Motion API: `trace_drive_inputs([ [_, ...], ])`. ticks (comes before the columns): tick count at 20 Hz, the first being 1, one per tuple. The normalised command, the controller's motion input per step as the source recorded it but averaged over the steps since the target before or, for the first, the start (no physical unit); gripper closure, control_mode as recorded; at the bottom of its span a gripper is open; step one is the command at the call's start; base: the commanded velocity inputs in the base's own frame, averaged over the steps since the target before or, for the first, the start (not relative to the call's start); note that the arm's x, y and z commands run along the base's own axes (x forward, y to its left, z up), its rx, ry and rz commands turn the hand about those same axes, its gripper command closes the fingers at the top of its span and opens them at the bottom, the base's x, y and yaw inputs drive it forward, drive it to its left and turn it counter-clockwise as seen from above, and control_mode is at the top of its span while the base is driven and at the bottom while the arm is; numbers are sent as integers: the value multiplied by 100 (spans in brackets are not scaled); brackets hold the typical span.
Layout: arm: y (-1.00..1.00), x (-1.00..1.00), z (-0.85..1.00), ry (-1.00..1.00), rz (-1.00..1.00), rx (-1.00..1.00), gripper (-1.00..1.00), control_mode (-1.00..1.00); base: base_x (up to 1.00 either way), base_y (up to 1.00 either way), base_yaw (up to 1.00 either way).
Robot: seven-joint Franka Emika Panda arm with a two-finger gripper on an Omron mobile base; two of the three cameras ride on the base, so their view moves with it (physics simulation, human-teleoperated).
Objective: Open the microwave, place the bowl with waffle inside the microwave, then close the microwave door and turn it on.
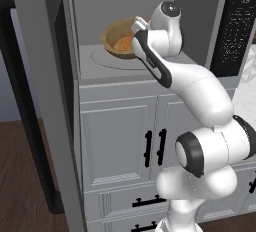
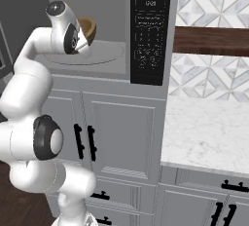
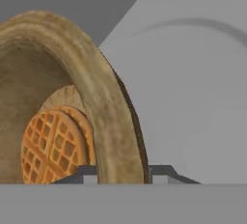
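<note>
Microwave first: a big grey box built in above grey panelled cabinet doors, with a smooth pale grey cavity and a flat round turntable on its floor. A glossy black keypad strip runs down its right side. The microwave door stands swung wide to the left, a thick grey frame seen nearly edge-on, with a tall black handle bar on its outer face.

Inside the cavity sits the bowl, round and shallow, of tan-brown wood with a rough grain and a thick rolled rim. It is tilted, its open side turned toward the left base camera, over the turntable; whether its underside touches the plate I cannot tell. The waffle lies in the bowl's bottom, a small golden-orange disc with a square grid pressed into it.

The gripper reaches into the cavity at the bowl's near rim. In the hand view its two dark fingertips stand one on each side of the rim wall, one inside the bowl and one outside, jaws partly closed and pinching the rim between them.

To the right of the microwave lie a white marbled worktop and a patterned tile wall.
</note>
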Motion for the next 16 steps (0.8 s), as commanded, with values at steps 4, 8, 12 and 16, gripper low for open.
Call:
trace_drive_inputs([
  [4,-3,-4,0,-2,0,0,-100,-100,0,0,0],
  [8,-22,-26,0,-11,-1,0,-100,-100,0,0,0],
  [12,-52,-77,0,-25,-2,0,-100,-100,0,0,0],
  [16,-14,-99,0,-20,0,0,-100,-100,0,0,0],
])
